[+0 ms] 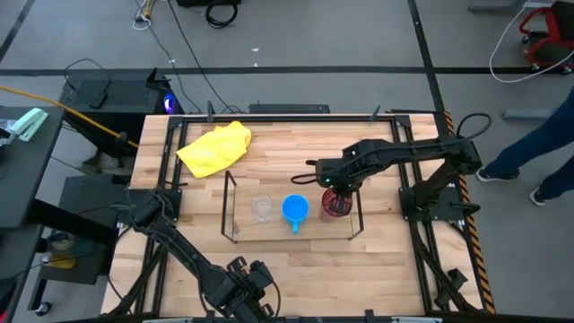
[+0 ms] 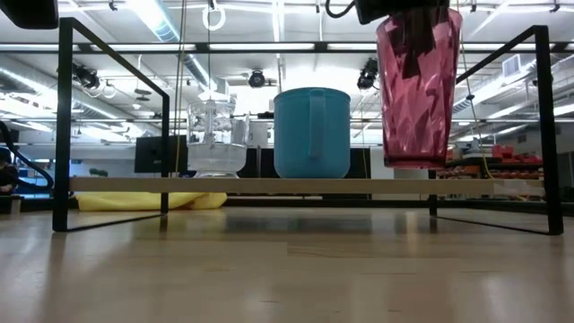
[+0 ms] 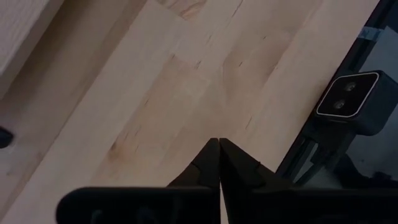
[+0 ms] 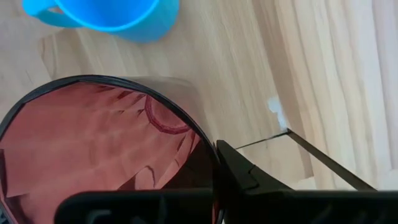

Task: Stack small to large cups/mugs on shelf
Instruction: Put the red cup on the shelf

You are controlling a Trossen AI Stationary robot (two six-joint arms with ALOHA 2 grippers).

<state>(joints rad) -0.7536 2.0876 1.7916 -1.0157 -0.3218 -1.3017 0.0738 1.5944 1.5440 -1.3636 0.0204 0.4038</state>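
Observation:
The black wire shelf [image 1: 230,206] stands mid-table. On its board [image 2: 117,185] stand a small clear cup [image 1: 261,208] and, to its right, a blue mug [image 1: 295,209] on their bases; they also show in the low view, the clear cup [image 2: 215,139] and the mug [image 2: 311,133]. My right gripper [image 1: 334,188] is shut on the dark red cup [image 2: 417,99] at the shelf's right end, just right of the mug. My left gripper [image 3: 219,146] is shut and empty, near the table's front edge [image 1: 247,292]. My right gripper holds the red cup by its rim [image 4: 208,155], on the side toward the table's far edge. One finger [image 4: 249,177] is outside the wall, and a dark shape inside the cup [image 2: 413,45] looks like the other. The fingers point down from above. The cup hangs upright, its base [image 2: 414,164] a little above the shelf board.
A yellow cloth [image 1: 215,146] lies at the table's far left, behind the shelf. Black rails [image 1: 421,206] run along the table edges. A small camera [image 3: 348,99] sits by the front edge. A person's legs [image 1: 538,152] show beyond the right edge.

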